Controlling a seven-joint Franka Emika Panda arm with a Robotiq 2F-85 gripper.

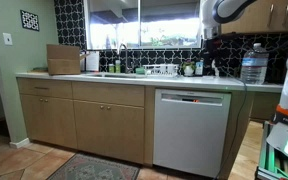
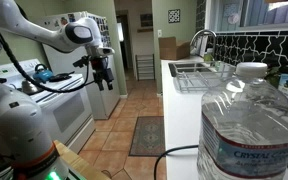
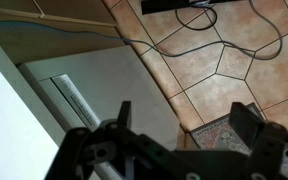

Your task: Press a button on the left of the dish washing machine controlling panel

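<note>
Wrist view, fingers [image 3: 124, 116] spread open, in an exterior view controlling panel [image 1: 192, 95] buttons too small

A: Where are the exterior cameras standing?
B: In an exterior view, facing the dish washing machine [image 1: 191, 130] squarely from across the floor [image 1: 4, 150]; in an exterior view, looking along the counter [image 2: 182, 115], right behind the water bottle [image 2: 249, 125] both are sharing.
A: The wrist?
B: It's pointing down at floor tiles [image 3: 234, 60].

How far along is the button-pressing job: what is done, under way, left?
Done: nothing visible. Under way: the black robot gripper, jaws open, hangs in mid-air, clear of the pale silver-white flat-fronted dishwasher. Left: reach and press the left end of its thin dark control strip.
</note>
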